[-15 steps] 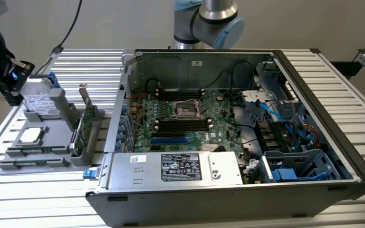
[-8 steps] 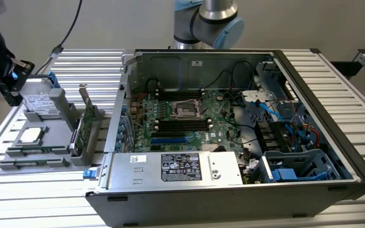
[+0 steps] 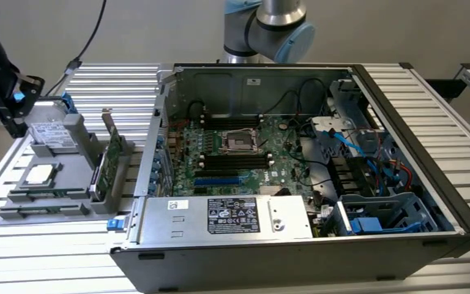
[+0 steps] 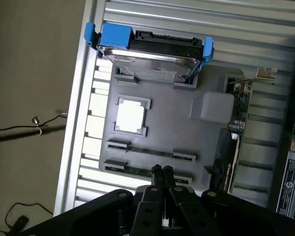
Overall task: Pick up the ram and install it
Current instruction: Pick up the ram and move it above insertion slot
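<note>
On the grey tray (image 4: pixel 177 128), the ram (image 4: pixel 135 170) lies under the gripper (image 4: pixel 162 170), pinched shut and empty, which hangs well clear of it.

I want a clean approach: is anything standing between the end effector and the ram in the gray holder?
Nothing visible does. The shut end effector hangs right above the ram in the gray holder; the hard drive and expansion card stand off to the sides.

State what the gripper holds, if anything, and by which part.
Nothing: the gripper is shut and empty, near a ram stick lying in the gray tray.
</note>
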`<state>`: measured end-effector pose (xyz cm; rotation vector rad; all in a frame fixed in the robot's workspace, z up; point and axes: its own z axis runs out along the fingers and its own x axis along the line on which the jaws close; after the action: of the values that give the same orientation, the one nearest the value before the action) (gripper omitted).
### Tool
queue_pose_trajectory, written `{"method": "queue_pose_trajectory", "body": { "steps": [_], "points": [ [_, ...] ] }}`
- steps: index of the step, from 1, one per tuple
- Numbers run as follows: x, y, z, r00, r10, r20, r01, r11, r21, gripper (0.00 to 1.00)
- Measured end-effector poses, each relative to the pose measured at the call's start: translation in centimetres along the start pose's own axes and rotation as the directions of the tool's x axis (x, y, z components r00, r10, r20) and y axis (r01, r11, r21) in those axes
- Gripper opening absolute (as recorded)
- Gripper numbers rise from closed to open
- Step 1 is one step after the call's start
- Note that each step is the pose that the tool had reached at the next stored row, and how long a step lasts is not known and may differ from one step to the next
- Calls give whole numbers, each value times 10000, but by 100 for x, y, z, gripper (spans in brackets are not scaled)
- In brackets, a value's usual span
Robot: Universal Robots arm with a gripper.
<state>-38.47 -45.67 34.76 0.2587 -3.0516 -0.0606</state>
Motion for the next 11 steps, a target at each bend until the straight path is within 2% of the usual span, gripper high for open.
{"method": "queue_pose_trajectory", "body": {
  "steps": [3, 6, 11],
  "points": [
    [0, 0, 0, 9986, -532, -26, 532, 9986, 39, 10],
    [0, 0, 0, 9941, -1079, -54, 1080, 9941, 78, 10],
    [0, 0, 0, 9800, -1985, -107, 1987, 9800, 140, 10]
  ]
}}
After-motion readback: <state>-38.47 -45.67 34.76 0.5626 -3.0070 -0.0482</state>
